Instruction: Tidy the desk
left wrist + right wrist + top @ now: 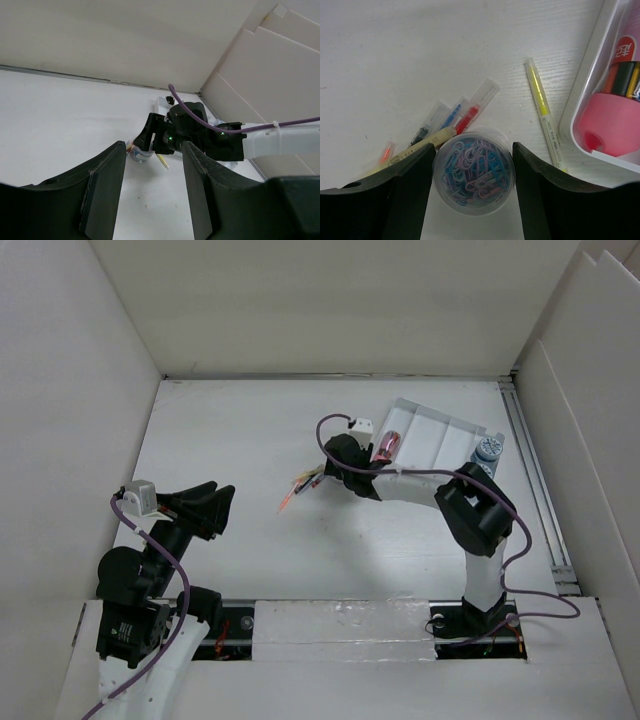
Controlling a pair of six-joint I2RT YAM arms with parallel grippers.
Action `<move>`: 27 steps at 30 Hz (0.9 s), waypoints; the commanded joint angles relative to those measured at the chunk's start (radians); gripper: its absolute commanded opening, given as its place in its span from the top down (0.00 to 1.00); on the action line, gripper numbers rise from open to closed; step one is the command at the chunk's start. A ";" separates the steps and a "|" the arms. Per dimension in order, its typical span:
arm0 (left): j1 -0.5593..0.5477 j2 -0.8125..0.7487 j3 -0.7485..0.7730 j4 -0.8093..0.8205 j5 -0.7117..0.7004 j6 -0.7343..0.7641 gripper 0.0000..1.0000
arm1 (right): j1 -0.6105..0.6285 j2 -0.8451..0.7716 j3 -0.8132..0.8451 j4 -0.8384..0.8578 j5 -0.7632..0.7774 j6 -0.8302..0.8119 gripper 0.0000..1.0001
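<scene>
Well, right end effector [472,150] astride clip tub [472,180] near tray [585,85] rim

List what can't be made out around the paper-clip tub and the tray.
- Top view: paper-clip tub hidden under the right claw; only pen tips show.
- Right wrist view: pink container in the tray cut off by the frame edge.
- Right wrist view: whether the claw's fingers touch the tub is unclear.
- Top view: round grey items at the tray's end too small to identify.
</scene>
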State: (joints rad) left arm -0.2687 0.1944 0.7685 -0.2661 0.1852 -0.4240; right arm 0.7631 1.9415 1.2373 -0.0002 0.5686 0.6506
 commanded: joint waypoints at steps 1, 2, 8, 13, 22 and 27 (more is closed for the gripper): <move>-0.004 0.014 0.009 0.054 0.019 0.005 0.55 | 0.018 -0.085 -0.002 0.040 0.013 -0.003 0.53; -0.004 0.013 0.009 0.054 0.017 0.004 0.55 | 0.018 -0.105 -0.010 0.046 0.016 -0.003 0.54; -0.004 0.010 0.009 0.057 0.020 0.004 0.55 | 0.028 -0.284 -0.077 0.066 0.045 -0.026 0.54; -0.004 0.011 0.009 0.056 0.020 0.004 0.55 | -0.071 -0.381 -0.137 0.083 0.017 -0.026 0.54; -0.004 0.016 0.005 0.061 0.030 0.004 0.54 | -0.364 -0.458 -0.283 0.166 -0.104 -0.006 0.55; -0.004 0.040 -0.003 0.071 0.056 0.007 0.54 | -0.519 -0.463 -0.318 0.201 -0.189 -0.008 0.53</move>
State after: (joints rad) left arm -0.2687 0.2008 0.7681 -0.2592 0.2062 -0.4240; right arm 0.3210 1.5150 0.9272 0.0925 0.4591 0.6334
